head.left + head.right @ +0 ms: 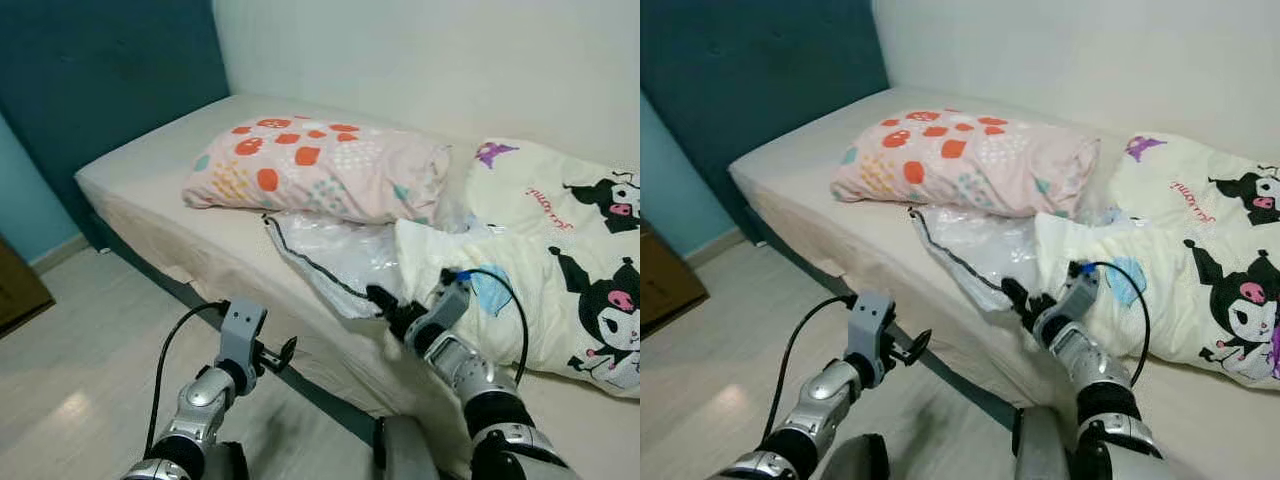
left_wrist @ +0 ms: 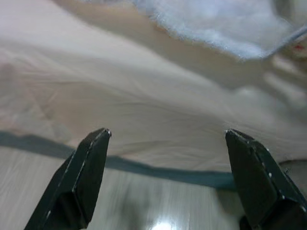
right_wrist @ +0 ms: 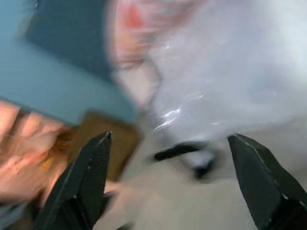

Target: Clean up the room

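My landmark is the bed (image 1: 150,215), its sheet-covered mattress running from the dark teal headboard (image 1: 110,70) toward me. On it, near the headboard, lies a pink pillow (image 1: 320,165) with orange spots; just beside the pillow, toward the bed's near edge, is a clear plastic bag (image 1: 325,250) with a dark zipper edge, and a cream cartoon-print blanket (image 1: 560,270) is bunched on the bed's far side from the headboard, overlapping the bag. My right gripper (image 1: 385,305) hovers at the bag's near corner by the bed's edge, fingers spread wide. My left gripper (image 1: 280,355) hangs beside the bed's side, over the pale floor (image 1: 80,380), fingers also spread, holding nothing.
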